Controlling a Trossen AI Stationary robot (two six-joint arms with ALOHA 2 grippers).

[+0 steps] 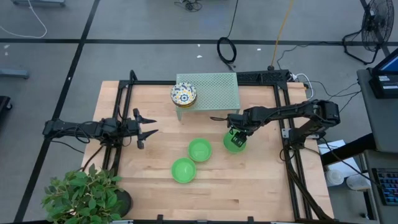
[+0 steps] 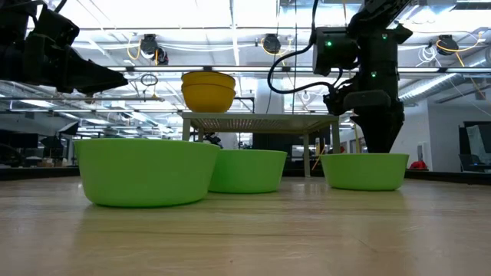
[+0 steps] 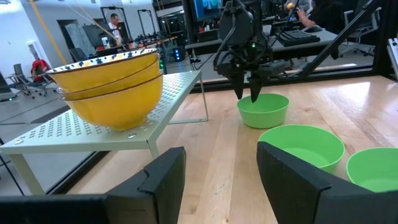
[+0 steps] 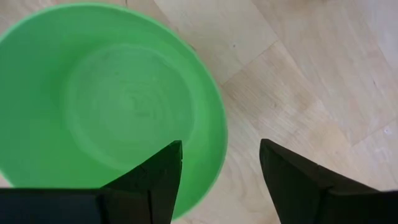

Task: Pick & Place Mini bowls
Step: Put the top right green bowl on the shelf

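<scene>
Three plain green mini bowls stand on their bases on the wooden table: one (image 1: 183,170) nearest the front edge, one (image 1: 199,149) in the middle, one (image 1: 234,142) to the right. A stack of patterned bowls (image 1: 183,94), yellow outside (image 3: 112,81), sits on the pale green mesh rack (image 1: 214,90). My right gripper (image 4: 221,146) points down over the right green bowl (image 4: 112,106), open, one finger above the bowl's inside and one outside its rim (image 4: 219,134). My left gripper (image 3: 221,155) waits open and level at the table's left (image 1: 148,127).
A potted plant (image 1: 84,193) stands at the near left corner. Black frame rails (image 1: 283,124) run along the table's left and right sides. The rack stands on thin legs at the far edge. Bare wood lies in front of the green bowls.
</scene>
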